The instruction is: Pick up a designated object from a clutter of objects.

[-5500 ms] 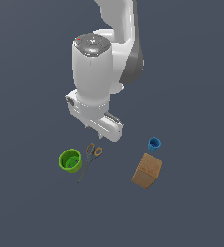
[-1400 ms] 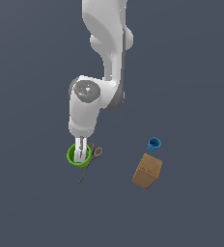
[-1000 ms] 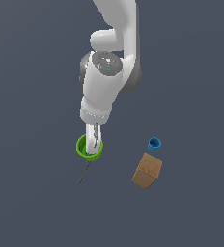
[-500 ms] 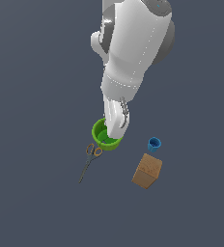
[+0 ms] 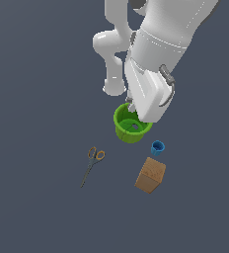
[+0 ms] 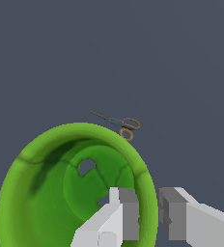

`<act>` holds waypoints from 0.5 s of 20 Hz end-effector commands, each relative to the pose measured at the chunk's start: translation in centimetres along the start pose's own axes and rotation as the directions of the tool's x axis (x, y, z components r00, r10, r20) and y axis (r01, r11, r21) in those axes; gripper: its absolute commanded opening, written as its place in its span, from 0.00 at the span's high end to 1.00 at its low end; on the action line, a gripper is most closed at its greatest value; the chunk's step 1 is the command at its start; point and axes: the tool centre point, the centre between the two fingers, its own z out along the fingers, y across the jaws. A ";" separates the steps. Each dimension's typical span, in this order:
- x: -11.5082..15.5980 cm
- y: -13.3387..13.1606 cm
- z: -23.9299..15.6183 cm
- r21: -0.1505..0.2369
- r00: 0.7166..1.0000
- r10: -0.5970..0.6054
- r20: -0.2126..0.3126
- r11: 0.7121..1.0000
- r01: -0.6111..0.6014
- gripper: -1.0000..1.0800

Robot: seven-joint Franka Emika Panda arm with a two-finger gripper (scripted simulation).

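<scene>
The bright green cup (image 5: 131, 127) hangs in the air, held by its rim. My gripper (image 6: 144, 212) is shut on the rim, one finger inside the cup and one outside. In the exterior view the gripper's fingers are mostly hidden behind the hand, just above the cup. The cup fills much of the wrist view (image 6: 51, 188). The orange-handled scissors (image 5: 91, 163) lie on the floor to the exterior view's left of the cup, and also show in the wrist view (image 6: 119, 124). The small blue cup (image 5: 157, 147) and the brown wooden block (image 5: 150, 175) sit below the lifted cup.
The floor is a flat dark grey surface. The arm's white body (image 5: 156, 54) rises above the cup toward the top of the exterior view.
The gripper has carried the green cup up and toward the exterior view's right, away from the scissors. The scissors, blue cup and block have stayed where they were.
</scene>
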 end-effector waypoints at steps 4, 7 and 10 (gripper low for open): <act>-1.0 -0.4 -2.9 0.001 1.000 0.001 0.001 1.000 -0.001 1.00; -1.3 -0.6 -3.7 0.001 1.000 0.001 0.001 1.000 -0.001 1.00; -1.5 -0.7 -4.2 0.001 1.000 0.001 0.001 1.000 -0.001 1.00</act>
